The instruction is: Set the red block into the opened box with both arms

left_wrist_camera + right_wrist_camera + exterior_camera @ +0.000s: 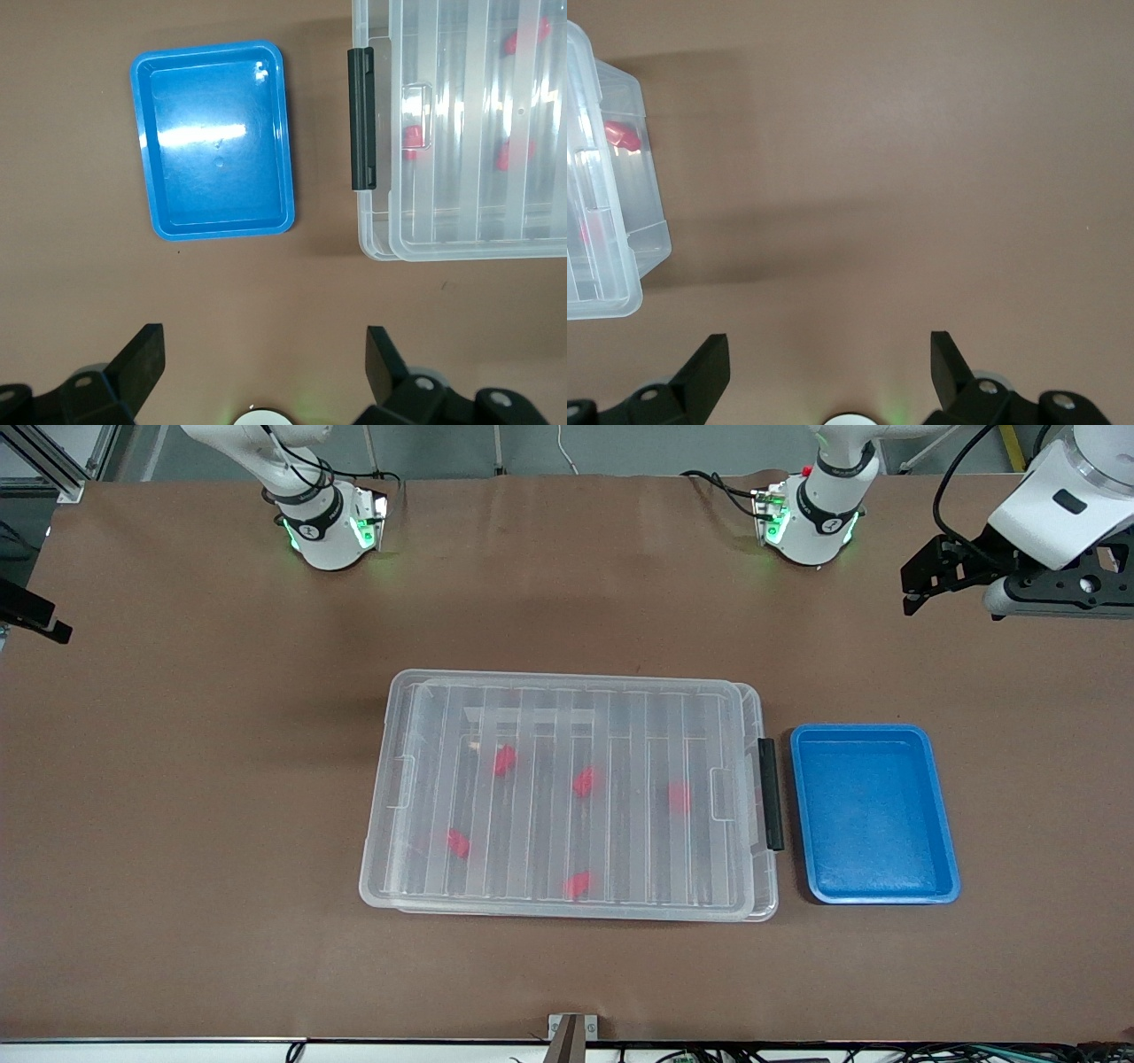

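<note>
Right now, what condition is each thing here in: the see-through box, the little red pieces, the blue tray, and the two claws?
box: lid on, black latch at the blue tray's end.
red blocks: five, all inside the box under the lid.
blue tray: empty, beside the box.
left claw: open, empty, over bare table near the tray.
right claw: open, empty, over bare table beside the box.

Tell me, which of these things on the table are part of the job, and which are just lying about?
Part of the job: five red blocks, all here, inside the clear box, its lid on; left gripper and right gripper, both open and empty over bare table.

Just lying about: blue tray, beside the box's latch.
</note>
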Available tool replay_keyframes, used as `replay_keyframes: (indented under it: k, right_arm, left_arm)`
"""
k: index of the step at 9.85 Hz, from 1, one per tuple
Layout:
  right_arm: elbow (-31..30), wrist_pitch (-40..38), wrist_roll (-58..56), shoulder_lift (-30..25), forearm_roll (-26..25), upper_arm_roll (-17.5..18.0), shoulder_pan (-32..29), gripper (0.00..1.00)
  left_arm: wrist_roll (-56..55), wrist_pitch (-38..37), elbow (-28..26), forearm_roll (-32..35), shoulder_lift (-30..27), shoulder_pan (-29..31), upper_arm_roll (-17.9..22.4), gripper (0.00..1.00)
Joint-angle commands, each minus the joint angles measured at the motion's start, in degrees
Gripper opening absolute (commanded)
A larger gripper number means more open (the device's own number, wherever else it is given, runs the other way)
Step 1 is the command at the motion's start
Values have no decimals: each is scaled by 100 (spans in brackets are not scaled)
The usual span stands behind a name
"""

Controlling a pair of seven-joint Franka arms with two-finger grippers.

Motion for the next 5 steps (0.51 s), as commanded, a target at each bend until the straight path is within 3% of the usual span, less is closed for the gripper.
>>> replay_keyframes:
  k: [1, 5]
  right_arm:
    - [-55, 20, 384, -60, -150, 121, -2, 100]
    - [6, 82, 69, -25, -124, 121, -90, 100]
  left_arm:
    - [1, -56, 9, -37, 115, 13, -15, 100]
    - [88, -65, 9, -54, 106, 31, -15, 100]
